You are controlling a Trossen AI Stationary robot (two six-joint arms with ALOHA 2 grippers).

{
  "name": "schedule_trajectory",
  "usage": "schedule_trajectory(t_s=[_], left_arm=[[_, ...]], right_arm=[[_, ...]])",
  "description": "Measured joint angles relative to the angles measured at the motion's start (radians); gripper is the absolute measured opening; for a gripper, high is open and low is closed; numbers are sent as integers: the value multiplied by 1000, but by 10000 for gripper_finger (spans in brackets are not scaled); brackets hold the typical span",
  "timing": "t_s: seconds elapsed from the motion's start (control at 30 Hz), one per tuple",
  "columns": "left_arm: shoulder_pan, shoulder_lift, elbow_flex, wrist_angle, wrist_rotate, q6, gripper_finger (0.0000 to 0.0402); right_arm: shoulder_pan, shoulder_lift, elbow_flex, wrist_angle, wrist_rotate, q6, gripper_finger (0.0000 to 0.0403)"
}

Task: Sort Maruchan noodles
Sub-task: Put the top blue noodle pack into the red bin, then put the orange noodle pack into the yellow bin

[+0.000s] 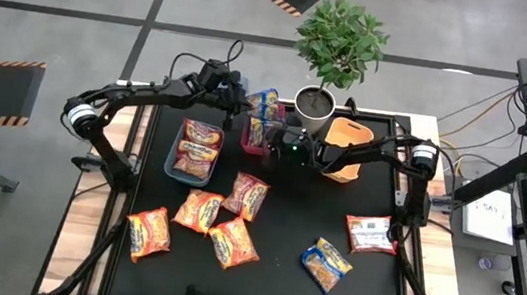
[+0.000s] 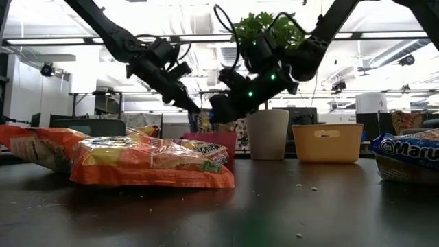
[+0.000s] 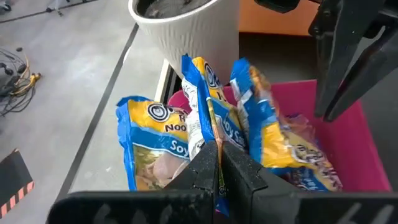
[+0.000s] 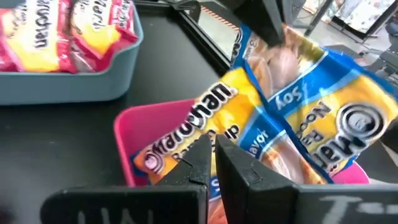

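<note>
A black table (image 1: 285, 221) carries three bins at the back beside a potted plant (image 1: 339, 46): a teal bin (image 1: 174, 157), a pink bin (image 1: 248, 138) and an orange bin (image 1: 351, 133). Both grippers meet over the pink bin. The left gripper (image 3: 216, 163) is closed on the edge of a blue packet (image 3: 208, 99) standing upright in that bin, with more blue packets (image 3: 273, 127) just beside its fingers, one hanging over the bin's rim. The right gripper (image 4: 211, 152) is also closed, its fingertips pressed against a blue-yellow packet (image 4: 211, 118) at the pink bin's rim; whether it truly grips it cannot be told. Red packets (image 1: 198, 150) lie in the teal bin to the left gripper's side. Nearer the table's front, well away from both grippers, lie orange packets (image 1: 200, 210), one blue packet (image 1: 327, 264) and one red packet (image 1: 371, 234).
</note>
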Motion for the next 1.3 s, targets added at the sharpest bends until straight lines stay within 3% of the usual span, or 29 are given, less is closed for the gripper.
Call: schedule_trajectory(t_s=[0.33, 0.67, 0.8, 1.0, 1.17, 1.3], left_arm=[[-1, -116, 0, -58, 21, -38, 0], [-42, 10, 0, 36, 51, -52, 5], [-42, 38, 17, 48, 50, -64, 32], [-40, 32, 38, 17, 50, -71, 104], [-47, -18, 52, -56, 69, -68, 149], [-59, -49, 50, -80, 191, -94, 157]], right_arm=[[69, -168, 0, -228, -1, 88, 13], [147, -250, 0, -304, 0, 123, 13], [167, -253, 0, -317, 0, 144, 13], [173, -290, 0, -449, 0, 252, 13], [173, -368, 0, -709, -27, 443, 13], [173, -436, 0, -936, -144, 664, 13]])
